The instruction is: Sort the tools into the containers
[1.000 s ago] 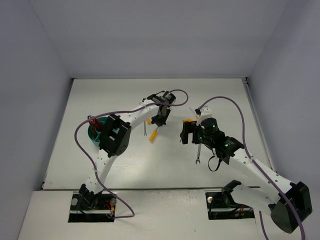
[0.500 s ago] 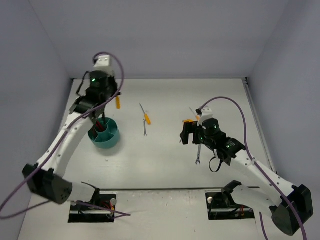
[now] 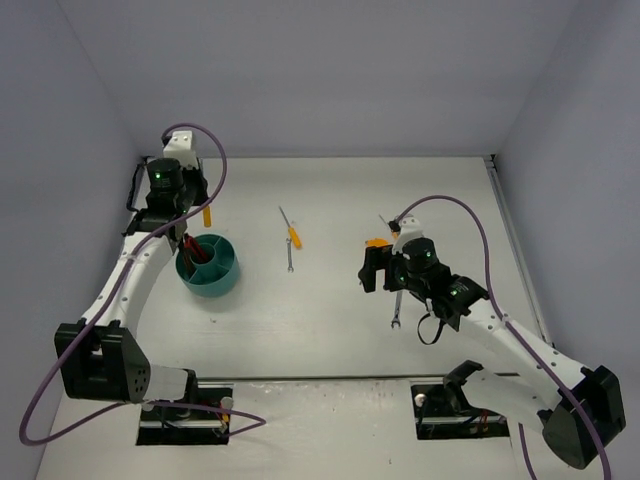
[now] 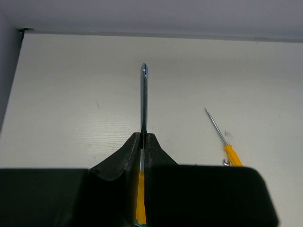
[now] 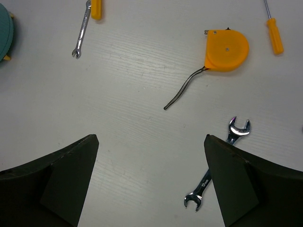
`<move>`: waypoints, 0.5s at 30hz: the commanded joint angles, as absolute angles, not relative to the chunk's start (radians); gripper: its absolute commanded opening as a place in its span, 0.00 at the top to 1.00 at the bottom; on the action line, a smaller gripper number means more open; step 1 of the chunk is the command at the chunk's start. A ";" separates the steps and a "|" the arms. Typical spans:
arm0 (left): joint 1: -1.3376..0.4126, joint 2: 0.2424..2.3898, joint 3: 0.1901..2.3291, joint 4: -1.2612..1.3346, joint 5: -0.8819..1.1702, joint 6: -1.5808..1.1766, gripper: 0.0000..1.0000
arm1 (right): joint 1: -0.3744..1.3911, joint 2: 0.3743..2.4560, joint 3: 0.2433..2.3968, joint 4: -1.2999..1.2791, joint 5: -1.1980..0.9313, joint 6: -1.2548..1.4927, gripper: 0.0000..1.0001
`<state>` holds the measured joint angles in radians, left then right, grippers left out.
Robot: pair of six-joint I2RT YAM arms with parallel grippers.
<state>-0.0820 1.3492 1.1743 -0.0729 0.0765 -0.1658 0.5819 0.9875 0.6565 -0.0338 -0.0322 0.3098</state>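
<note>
My left gripper (image 3: 198, 216) is raised at the back left, just behind the teal bowl (image 3: 222, 276), and is shut on an orange-handled screwdriver (image 3: 207, 215). In the left wrist view its silver shaft (image 4: 144, 94) sticks out beyond the closed gripper (image 4: 143, 137). The bowl holds red and dark tools (image 3: 192, 250). My right gripper (image 5: 151, 137) hangs open over bare table, with a silver wrench (image 5: 218, 163) by its right finger (image 5: 232, 170) and an orange round tool (image 5: 227, 49) ahead. Mid-table lie a second screwdriver (image 3: 291, 232) and a small wrench (image 3: 289, 261).
A third screwdriver (image 5: 274, 34) lies beyond the orange tool, towards the back right. Grey walls close in the table (image 3: 330, 330) on three sides. The right arm's purple cable (image 3: 480, 240) loops above the table's right half.
The left arm has swung from the middle of the table to the back left, carrying an orange-handled screwdriver that lay beside the small wrench. The right arm has stayed put.
</note>
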 commanded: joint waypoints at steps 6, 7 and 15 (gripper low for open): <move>-0.078 1.429 1.123 0.101 0.177 -0.003 1.00 | 0.575 0.939 0.646 0.011 -0.035 0.295 0.08; -0.079 1.433 1.113 0.110 0.189 0.028 1.00 | 0.575 0.940 0.647 0.011 -0.034 0.295 0.08; -0.080 1.432 1.040 0.145 0.217 0.159 1.00 | 0.575 0.942 0.649 0.011 -0.033 0.293 0.08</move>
<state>-0.0822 1.4707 1.0377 0.0315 0.1822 0.0589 0.5816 0.9531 0.6369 -0.0341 -0.0322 0.3059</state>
